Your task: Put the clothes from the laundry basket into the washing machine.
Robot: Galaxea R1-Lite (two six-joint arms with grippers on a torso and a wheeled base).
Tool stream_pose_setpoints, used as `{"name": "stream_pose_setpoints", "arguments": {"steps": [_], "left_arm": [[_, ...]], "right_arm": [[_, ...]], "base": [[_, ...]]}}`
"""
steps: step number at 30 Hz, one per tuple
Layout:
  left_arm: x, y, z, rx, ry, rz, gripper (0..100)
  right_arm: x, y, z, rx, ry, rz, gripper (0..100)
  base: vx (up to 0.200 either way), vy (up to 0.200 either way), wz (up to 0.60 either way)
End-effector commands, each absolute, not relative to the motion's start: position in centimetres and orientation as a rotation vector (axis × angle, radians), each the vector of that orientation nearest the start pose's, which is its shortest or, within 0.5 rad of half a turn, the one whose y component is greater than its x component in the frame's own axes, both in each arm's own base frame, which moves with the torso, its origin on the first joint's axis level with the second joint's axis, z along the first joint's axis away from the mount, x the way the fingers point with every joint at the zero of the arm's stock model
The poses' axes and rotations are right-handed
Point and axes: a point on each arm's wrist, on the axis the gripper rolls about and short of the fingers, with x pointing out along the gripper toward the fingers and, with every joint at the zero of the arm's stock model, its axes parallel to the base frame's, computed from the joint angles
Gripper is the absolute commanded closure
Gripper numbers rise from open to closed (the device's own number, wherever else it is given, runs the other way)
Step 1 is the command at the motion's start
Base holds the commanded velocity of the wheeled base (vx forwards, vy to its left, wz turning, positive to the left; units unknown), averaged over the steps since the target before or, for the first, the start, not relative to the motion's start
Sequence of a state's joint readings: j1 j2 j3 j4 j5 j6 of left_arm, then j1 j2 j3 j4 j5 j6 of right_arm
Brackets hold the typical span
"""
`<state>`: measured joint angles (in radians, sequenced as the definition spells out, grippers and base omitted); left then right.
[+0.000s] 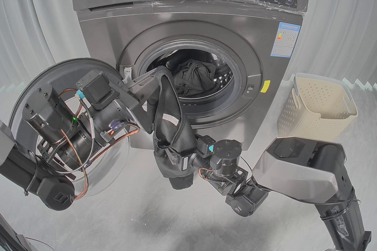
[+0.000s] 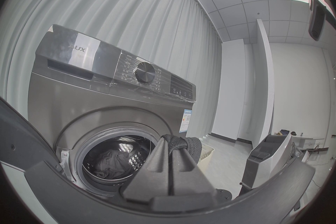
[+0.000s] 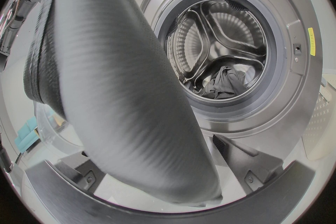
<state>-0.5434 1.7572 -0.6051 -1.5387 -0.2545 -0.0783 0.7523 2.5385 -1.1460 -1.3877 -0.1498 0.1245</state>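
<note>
Garment (image 1: 169,122) hangs at washer (image 1: 188,28) mouth, top edge clamped in left gripper (image 2: 175,146). Right gripper (image 3: 140,151) at its lower end, fingers spread, cloth between them; contact unclear.

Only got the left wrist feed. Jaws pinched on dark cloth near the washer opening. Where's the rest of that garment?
Observer: The black garment hangs from the left gripper down the front of the washing machine, past the opening's lower rim.
Operator: Right arm on it?
Observer: The right gripper sits at its lower end, jaws open either side of the cloth.
Operator: Door position?
Observer: The door is swung wide to the robot's left, behind the left arm.
</note>
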Motion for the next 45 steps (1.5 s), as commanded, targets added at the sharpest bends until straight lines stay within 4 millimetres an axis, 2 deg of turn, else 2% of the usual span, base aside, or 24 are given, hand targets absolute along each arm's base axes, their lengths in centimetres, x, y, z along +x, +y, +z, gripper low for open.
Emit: {"name": "stream_pose_setpoints", "arguments": {"steps": [1, 7, 9, 12, 15, 17, 23, 24, 26, 29, 34, 45], "left_arm": [[24.0, -15.4, 20.9, -0.136, -0.377, -0.812, 100], [24.0, -15.1, 20.5, -0.131, -0.361, -0.802, 100], [24.0, -14.8, 19.9, -0.125, -0.336, -0.792, 100], [24.3, -14.1, 19.0, -0.111, -0.304, -0.764, 100], [24.5, -13.5, 18.3, -0.100, -0.276, -0.743, 100], [24.9, -12.7, 17.2, -0.086, -0.233, -0.713, 100], [24.5, -11.8, 14.3, -0.043, -0.116, -0.698, 100], [24.5, -11.8, 14.3, -0.043, -0.116, -0.698, 100], [24.1, -11.9, 12.3, -0.028, -0.033, -0.709, 100], [24.4, -12.2, 10.7, -0.014, 0.029, -0.712, 100], [24.8, -12.4, 9.1, 0.004, 0.085, -0.714, 100], [24.9, -12.5, 8.2, 0.032, 0.111, -0.734, 100]], "right_arm": [[33.5, 31.3, 0.1, 0.121, 0.033, 0.604, 100], [33.9, 30.8, 0.8, 0.127, 0.016, 0.586, 100], [34.8, 29.4, 1.9, 0.138, -0.009, 0.530, 100], [34.1, 28.1, 3.7, 0.144, -0.023, 0.517, 100], [33.4, 27.6, 4.9, 0.149, -0.029, 0.517, 100], [32.8, 27.0, 6.4, 0.154, -0.043, 0.516, 100], [33.2, 25.7, 9.4, 0.174, -0.096, 0.491, 100], [33.2, 25.7, 9.4, 0.174, -0.096, 0.491, 100], [33.2, 25.6, 10.1, 0.180, -0.109, 0.490, 100], [33.4, 25.7, 10.3, 0.186, -0.120, 0.491, 100], [33.8, 26.0, 11.3, 0.203, -0.158, 0.493, 100], [33.7, 26.6, 11.8, 0.215, -0.177, 0.501, 100]], "base": [[0.000, 0.000, 0.00], [0.000, 0.000, 0.00], [0.000, 0.000, 0.00], [0.000, 0.000, 0.00], [0.000, 0.000, 0.00], [0.000, 0.000, 0.00], [0.000, 0.000, 0.00], [0.000, 0.000, 0.00], [0.000, 0.000, 0.00], [0.000, 0.000, 0.00], [0.000, 0.000, 0.00], [0.000, 0.000, 0.00]]}}
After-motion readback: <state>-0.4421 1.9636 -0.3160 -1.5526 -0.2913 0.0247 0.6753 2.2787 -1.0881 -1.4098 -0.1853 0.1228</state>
